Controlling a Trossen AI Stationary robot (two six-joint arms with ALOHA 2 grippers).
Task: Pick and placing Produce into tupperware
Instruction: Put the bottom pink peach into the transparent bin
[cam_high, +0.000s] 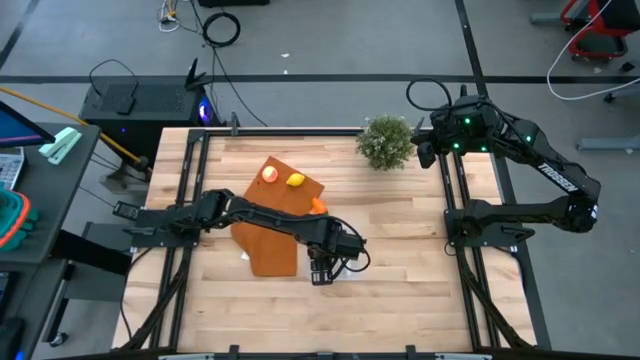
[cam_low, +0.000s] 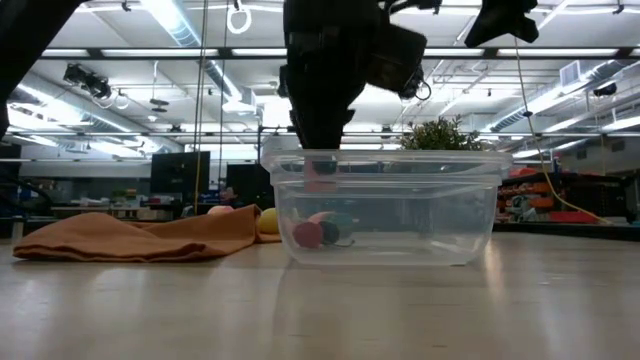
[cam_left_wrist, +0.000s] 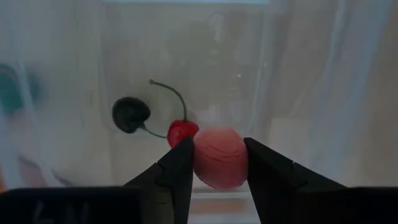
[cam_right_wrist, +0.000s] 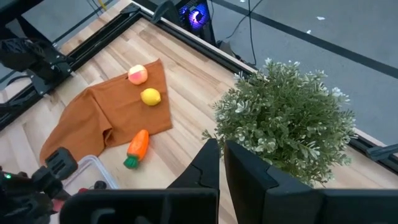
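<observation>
Currently the left gripper (cam_left_wrist: 219, 168) hangs over the clear tupperware (cam_low: 385, 205), jaws clamped on the small red-pink piece (cam_left_wrist: 219, 157). On the container floor below lie a dark piece (cam_left_wrist: 130, 114) and a red cherry-like piece (cam_left_wrist: 181, 132) with a curved stem. The red-yellow round fruit (cam_right_wrist: 137, 74) and the lemon (cam_right_wrist: 150, 96) rest on the orange-brown cloth (cam_right_wrist: 93, 121). The carrot (cam_right_wrist: 135, 148) lies on bare wood at the cloth's edge, near the container. The right gripper (cam_right_wrist: 222, 163) waits by the potted plant (cam_right_wrist: 289, 121) at the far right of the table, jaws together, empty.
</observation>
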